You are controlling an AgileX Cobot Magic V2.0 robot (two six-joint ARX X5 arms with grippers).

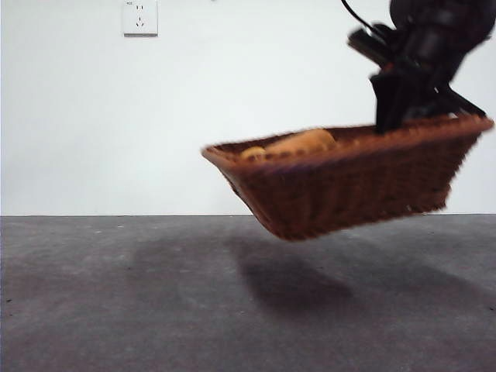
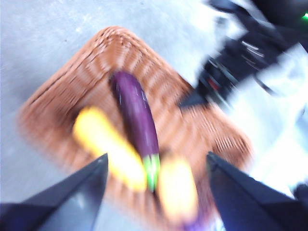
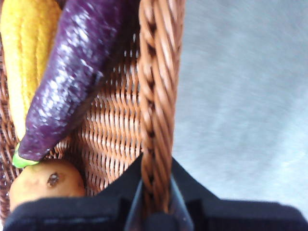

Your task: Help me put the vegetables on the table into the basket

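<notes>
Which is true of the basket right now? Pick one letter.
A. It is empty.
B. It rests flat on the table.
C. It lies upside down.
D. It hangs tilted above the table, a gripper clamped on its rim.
D: the right gripper pinches the braided rim of the basket, which hangs tilted above the table over its shadow, eggplant inside.

My front camera sits low, about level with the worktop (image 1: 116,294), looking straight across toward a white wall. My left wrist camera looks down from above onto the basket (image 2: 96,62), blurred. My right wrist camera is pressed very close to the braided rim (image 3: 156,96). All three views share the basket (image 1: 349,186).
</notes>
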